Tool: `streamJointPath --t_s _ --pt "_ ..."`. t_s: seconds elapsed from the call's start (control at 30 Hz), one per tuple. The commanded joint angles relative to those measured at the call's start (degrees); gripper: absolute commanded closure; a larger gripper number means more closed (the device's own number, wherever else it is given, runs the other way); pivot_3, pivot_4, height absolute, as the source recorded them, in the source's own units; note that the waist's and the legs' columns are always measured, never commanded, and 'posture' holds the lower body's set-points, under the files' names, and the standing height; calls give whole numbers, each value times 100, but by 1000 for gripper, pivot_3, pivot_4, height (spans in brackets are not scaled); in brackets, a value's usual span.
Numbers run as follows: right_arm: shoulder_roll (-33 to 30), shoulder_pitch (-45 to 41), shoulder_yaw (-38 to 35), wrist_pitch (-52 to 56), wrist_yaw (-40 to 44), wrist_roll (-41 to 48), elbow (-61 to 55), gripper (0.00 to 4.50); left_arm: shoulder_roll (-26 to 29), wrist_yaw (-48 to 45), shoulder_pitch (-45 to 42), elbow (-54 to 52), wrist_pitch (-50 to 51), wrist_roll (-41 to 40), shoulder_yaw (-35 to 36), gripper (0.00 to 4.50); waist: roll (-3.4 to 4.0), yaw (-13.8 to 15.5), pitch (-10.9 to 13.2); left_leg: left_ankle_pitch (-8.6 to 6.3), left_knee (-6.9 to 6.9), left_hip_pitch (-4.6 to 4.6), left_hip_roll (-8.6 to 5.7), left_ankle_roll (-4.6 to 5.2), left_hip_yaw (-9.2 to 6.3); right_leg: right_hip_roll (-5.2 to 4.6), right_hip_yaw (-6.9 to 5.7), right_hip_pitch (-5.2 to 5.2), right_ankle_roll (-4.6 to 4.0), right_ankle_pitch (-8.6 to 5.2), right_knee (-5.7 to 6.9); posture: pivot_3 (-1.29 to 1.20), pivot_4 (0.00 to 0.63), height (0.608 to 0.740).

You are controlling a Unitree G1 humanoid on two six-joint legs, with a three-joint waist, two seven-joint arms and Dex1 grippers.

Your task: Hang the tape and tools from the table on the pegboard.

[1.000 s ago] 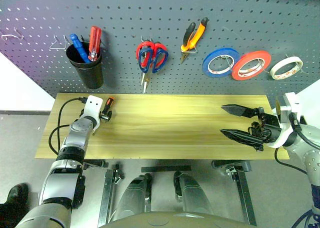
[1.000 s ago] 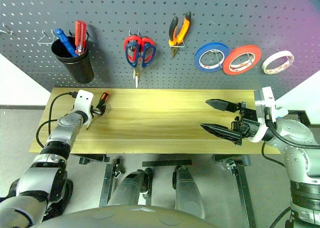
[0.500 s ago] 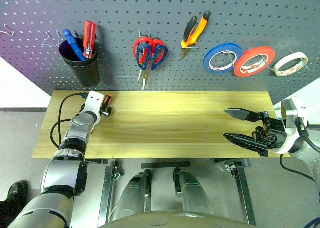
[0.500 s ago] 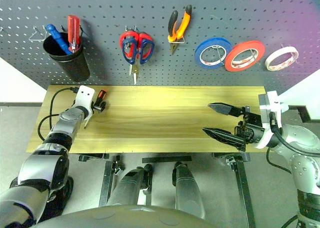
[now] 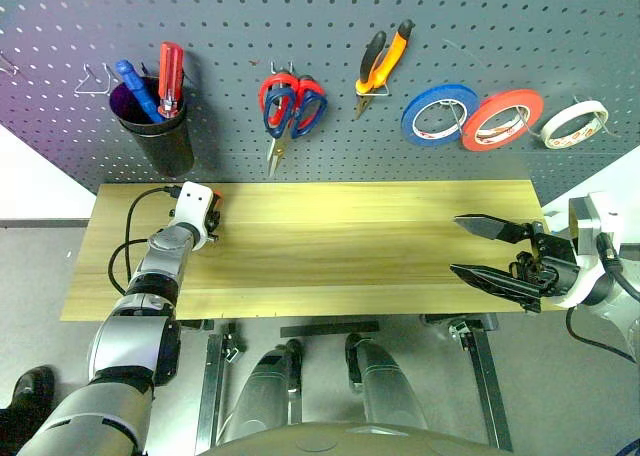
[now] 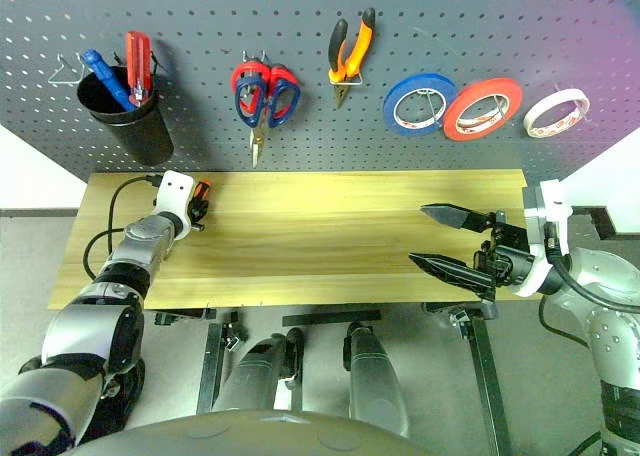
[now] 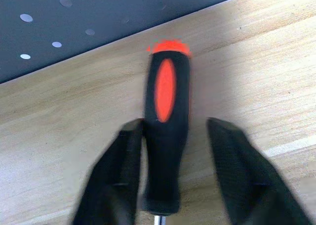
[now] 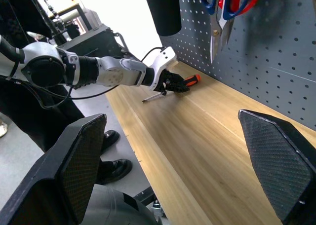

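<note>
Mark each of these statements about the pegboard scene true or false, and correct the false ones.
1. The screwdriver with the orange-and-black handle lies on the table. True.
2. The left hand has a finger on each side of the screwdriver's handle. True.
3. The right hand holds a roll of tape. False: it is open and holds nothing, above the table's right end.
4. The orange-and-black pliers lie on the table. False: they hang on the pegboard.
5. The black cup on the pegboard holds a blue and a red screwdriver. True.
6. The cream-white tape hangs left of the blue roll. False: it hangs furthest right.
</note>
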Motion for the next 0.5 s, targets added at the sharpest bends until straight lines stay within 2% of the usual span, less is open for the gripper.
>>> streamJointPath --t_s 0.03,0.33,0.5 --pt "-57 -44 -173 -73 13 65 -58 0 31 -58 19 -83 -38 -106 116 3595 0 3 0 0 0 0 0 0 0 0 0 0 0 0 0 -179 354 740" --pt "-36 -192 -48 -115 85 -10 96 0 -19 -318 206 -276 277 -285 144 3595 0 3 0 0 0 0 0 0 0 0 0 0 0 0 0 -170 349 740" --pt "-30 -353 -34 -90 221 114 233 0 18 -517 482 -842 547 -435 181 3595 1 7 0 0 0 1 0 0 1 0 0 1 0 0 0 -154 336 740"
